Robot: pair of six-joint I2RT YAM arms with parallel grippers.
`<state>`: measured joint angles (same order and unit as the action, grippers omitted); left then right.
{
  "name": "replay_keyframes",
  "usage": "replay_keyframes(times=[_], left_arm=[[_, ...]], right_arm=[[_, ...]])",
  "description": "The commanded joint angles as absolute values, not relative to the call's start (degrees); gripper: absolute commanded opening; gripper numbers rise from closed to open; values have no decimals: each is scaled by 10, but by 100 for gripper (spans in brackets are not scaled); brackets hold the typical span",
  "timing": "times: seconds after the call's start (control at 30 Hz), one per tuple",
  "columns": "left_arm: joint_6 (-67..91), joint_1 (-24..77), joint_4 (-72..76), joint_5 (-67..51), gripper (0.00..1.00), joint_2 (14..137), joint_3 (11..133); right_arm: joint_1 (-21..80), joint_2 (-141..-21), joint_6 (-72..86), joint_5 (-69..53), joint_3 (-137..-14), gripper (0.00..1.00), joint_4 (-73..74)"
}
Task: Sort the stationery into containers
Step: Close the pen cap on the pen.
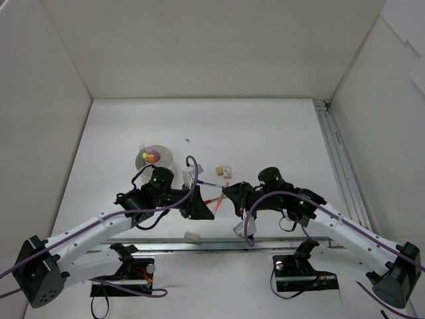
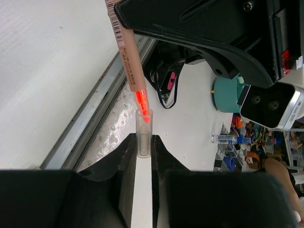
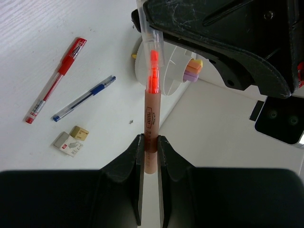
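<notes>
Right wrist view: right tool (image 3: 150,142) clamps the orange marker (image 3: 152,114) above the worktop (image 1: 265,133) near its front edge; left tool (image 2: 144,142) pinches its clear cap (image 2: 143,129). Slight misalignment could crush the tip (image 2: 144,115).

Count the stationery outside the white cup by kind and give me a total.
Pens: 2 (red pen, blue pen)
Markers: 1 (orange marker)
Erasers: 3 (tan eraser, grey-wrapped eraser, white eraser by the rail)
Total: 6
</notes>
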<state>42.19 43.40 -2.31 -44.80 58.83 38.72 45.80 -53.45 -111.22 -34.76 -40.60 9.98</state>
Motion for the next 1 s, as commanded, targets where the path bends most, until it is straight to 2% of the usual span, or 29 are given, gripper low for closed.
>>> replay_keyframes(times=[0.0,0.17,0.47,0.97], left_arm=[[425,425,26,-447,0,570,405],[430,425,32,-459,0,591,410],[441,425,30,-459,0,605,427],[409,420,-15,-386,0,588,481]], right_arm=[[462,-526,-1143,-379,-429,0,122],[475,-526,-1149,-380,-431,0,121],[511,-572,-1108,-297,-456,0,100],[569,-593,-1139,-258,-452,0,98]])
